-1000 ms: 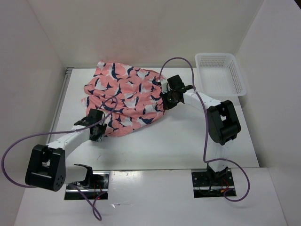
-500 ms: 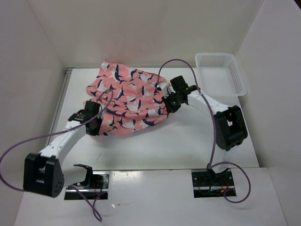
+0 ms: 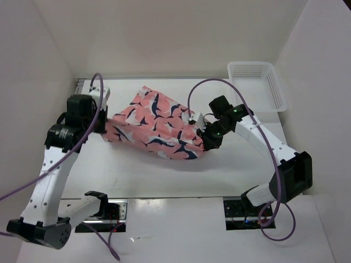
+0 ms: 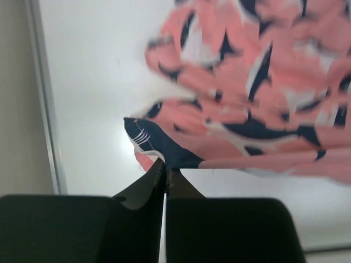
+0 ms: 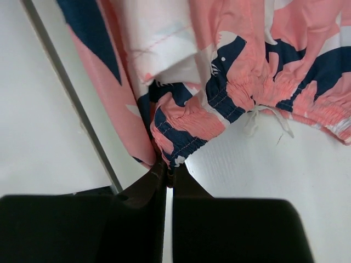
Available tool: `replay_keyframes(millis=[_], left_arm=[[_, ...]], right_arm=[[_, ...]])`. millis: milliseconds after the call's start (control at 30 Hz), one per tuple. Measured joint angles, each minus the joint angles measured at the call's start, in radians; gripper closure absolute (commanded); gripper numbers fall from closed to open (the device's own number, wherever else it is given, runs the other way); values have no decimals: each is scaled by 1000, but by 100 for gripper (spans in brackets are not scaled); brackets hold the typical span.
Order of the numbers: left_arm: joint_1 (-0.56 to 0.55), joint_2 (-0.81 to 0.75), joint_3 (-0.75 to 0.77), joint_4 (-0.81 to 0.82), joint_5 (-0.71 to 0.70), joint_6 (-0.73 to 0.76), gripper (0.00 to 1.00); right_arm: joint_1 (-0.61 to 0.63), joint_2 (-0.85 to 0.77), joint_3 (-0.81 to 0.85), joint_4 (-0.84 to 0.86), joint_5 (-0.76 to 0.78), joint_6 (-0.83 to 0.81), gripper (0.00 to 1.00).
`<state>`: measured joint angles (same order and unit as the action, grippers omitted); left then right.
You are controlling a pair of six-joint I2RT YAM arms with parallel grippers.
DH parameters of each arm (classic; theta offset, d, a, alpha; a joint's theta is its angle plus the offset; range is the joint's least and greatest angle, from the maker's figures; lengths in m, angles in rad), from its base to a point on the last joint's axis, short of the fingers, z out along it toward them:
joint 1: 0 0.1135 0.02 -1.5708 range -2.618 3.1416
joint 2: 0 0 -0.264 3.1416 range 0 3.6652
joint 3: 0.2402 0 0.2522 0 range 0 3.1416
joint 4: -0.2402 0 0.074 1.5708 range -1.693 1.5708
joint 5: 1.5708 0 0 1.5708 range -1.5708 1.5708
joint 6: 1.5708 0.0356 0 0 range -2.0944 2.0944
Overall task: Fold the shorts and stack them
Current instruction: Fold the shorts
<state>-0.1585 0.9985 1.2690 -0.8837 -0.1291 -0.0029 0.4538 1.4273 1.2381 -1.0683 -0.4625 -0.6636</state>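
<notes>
Two pinches hold the soft printed shorts (image 3: pixel 159 125), spread between them. My left gripper (image 4: pixel 165 174) clamps a navy corner at its tips; my right gripper (image 5: pixel 168 169) nips the ruched waistband.

The shorts (image 3: pixel 159 129) stretch between left gripper (image 3: pixel 108 121) and right gripper (image 3: pixel 204 138) above the table (image 3: pixel 164 172); basket (image 3: pixel 277 87) behind, far right.

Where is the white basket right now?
Top view: the basket sits in the far right corner, apart from the shorts, beyond the right end effector.

Overhead view and close wrist views share shorts (image 3: pixel 159 129)
</notes>
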Motion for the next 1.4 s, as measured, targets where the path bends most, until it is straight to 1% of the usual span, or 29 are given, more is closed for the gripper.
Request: replay_keyframes(millis=[67, 167, 333, 467, 600, 700, 867, 1000, 1100, 1133, 1167, 1200, 1233, 1267, 1300, 1400], left_arm=[[-13, 78, 64, 92, -16, -1, 100], [-40, 238, 175, 204, -44, -1, 100], [-53, 565, 381, 310, -56, -1, 100], [-58, 761, 463, 336, -57, -1, 100], [-58, 926, 583, 341, -63, -1, 100], [-58, 1012, 671, 351, -71, -1, 100], [-64, 1092, 785, 376, -73, -1, 100], [-84, 1136, 821, 425, -82, -1, 97], [-100, 1197, 862, 459, -93, 0, 96], [-104, 1226, 893, 459, -95, 0, 90], [-108, 1260, 929, 466, -95, 0, 83], [-112, 1296, 968, 465, -95, 2, 73], [-116, 1340, 1024, 460, -98, 2, 64], [-119, 1389, 1096, 444, -99, 4, 53], [-121, 1456, 1197, 417, -99, 5, 45], [-127, 1670, 1574, 320, -108, 1, 22]], right_arm=[[-2, 0, 10, -11, -16, 0, 100], [-27, 7, 37, -19, -41, 11, 100], [-186, 101, 87, 6, -115, 62, 100], [-298, 213, 102, 42, -168, 126, 100], [-364, 308, 138, 69, -220, 205, 100], [-400, 357, 172, 92, -255, 264, 100], [-448, 387, 193, 142, -292, 346, 100], [-464, 396, 192, 160, -286, 385, 100], [-471, 406, 188, 168, -274, 411, 100], [-475, 409, 186, 176, -267, 427, 81], [-483, 412, 185, 186, -257, 449, 56], [-490, 415, 183, 198, -242, 472, 40], [-499, 417, 183, 211, -221, 488, 13], [-509, 418, 183, 222, -200, 506, 7], [-516, 418, 186, 231, -175, 510, 5], [-532, 417, 230, 248, -121, 532, 5]])
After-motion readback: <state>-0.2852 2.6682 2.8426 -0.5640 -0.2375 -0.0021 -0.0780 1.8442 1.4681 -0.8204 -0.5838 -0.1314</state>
